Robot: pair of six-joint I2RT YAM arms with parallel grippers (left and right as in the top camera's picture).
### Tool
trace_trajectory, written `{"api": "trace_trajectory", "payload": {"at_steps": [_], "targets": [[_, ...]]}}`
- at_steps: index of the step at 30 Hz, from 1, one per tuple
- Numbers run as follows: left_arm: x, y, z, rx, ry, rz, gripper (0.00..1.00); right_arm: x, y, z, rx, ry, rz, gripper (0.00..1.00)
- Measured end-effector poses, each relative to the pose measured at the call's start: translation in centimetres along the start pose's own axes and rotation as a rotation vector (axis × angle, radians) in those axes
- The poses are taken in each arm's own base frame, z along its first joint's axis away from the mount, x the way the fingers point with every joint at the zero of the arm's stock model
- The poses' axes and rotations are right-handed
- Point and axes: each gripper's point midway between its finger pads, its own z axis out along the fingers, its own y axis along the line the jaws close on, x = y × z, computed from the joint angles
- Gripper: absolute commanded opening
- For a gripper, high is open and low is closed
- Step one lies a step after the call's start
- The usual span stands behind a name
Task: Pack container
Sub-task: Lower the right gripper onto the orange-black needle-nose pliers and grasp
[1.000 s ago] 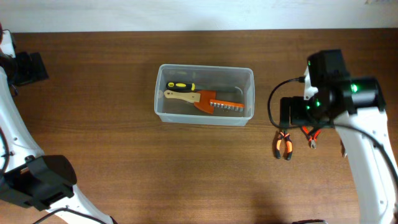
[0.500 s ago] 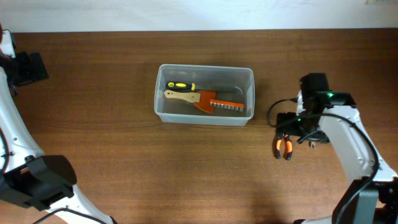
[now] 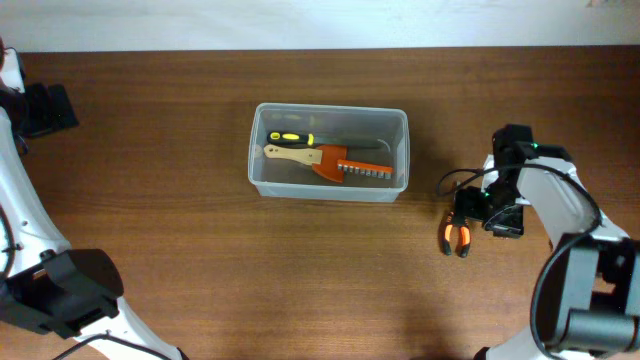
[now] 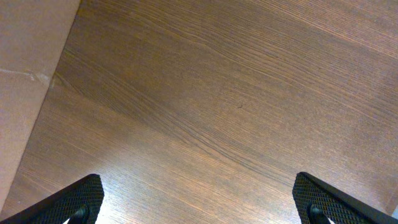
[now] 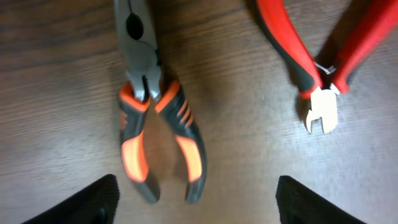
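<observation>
Right now the container (image 3: 330, 109) is sitting on the wooden table (image 3: 180, 230) a little back of the middle, long sides running left to right, well apart from both arms. Inside it a screwdriver with a yellow-and-black handle (image 3: 291, 137) is lying along the far wall, and a wooden-handled scraper with an orange head (image 3: 335, 163) and a separate orange strip with a row of silver pieces are lying just in front of it. Off to the container's right the right gripper (image 5: 200, 202) is hanging low above two hand tools that are lying on the table outside the container. Its fingers (image 5: 99, 200) are standing wide apart at the bottom corners of the wrist view and are holding nothing. The orange-and-black pliers (image 5: 155, 124) are lying flat, nose pointing away from the fingers, handle ends reaching into the space between the fingertips and touching neither. Just beside them the red-handled cutters (image 5: 317, 74) are lying with handles spread and pale cutting head pointing toward the gripper. From overhead the pliers are showing beside the arm, while the cutters are mostly hiding beneath it. The left gripper (image 4: 200, 205) is hovering over bare wood at the far left of the table, close to its edge, fingers spread wide and gripping nothing.
</observation>
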Motion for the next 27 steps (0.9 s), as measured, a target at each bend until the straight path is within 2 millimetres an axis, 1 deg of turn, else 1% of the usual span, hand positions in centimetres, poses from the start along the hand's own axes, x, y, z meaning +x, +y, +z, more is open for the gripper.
{"api": "trace_trajectory", "payload": {"at_steps": [5,10,15,16,18,19,20,21,22,23,25,26,27], "targets": [[0.0,0.0,0.0,0.000,0.000,0.000,0.99,0.1,-0.4,1.8,0.022,0.052,0.002,0.79],[0.0,0.0,0.0,0.000,0.000,0.000,0.99,-0.2,-0.7,3.0,0.036,0.067,-0.002,0.80],[0.0,0.0,0.0,0.000,0.000,0.000,0.99,-0.6,-0.8,3.8,0.041,0.067,-0.007,0.79],[0.0,0.0,0.0,0.000,0.000,0.000,0.99,-0.6,-0.8,3.8,0.040,0.066,-0.008,0.73],[0.0,0.0,0.0,0.000,0.000,0.000,0.99,-0.8,-0.7,3.8,0.034,0.062,-0.013,0.59],[0.0,0.0,0.0,0.000,0.000,0.000,0.99,-0.8,-0.7,3.8,0.033,0.061,-0.015,0.45],[0.0,0.0,0.0,0.000,0.000,0.000,0.99,-0.9,-0.7,3.8,0.034,0.059,-0.013,0.34],[0.0,0.0,0.0,0.000,0.000,0.000,0.99,-1.0,-0.6,3.8,0.031,0.056,-0.013,0.29],[0.0,0.0,0.0,0.000,0.000,0.000,0.99,-1.1,-0.6,3.8,0.031,0.053,-0.015,0.28],[0.0,0.0,0.0,0.000,0.000,0.000,0.99,-1.2,-0.7,3.8,0.031,0.049,-0.008,0.24],[0.0,0.0,0.0,0.000,0.000,0.000,0.99,-1.3,-0.7,3.8,0.030,0.045,-0.011,0.09],[0.0,0.0,0.0,0.000,0.000,0.000,0.99,-1.4,-0.6,3.8,0.027,0.042,-0.010,0.04],[0.0,0.0,0.0,0.000,0.000,0.000,0.99,-1.6,-0.6,3.8,0.028,0.036,-0.006,0.04]]}}
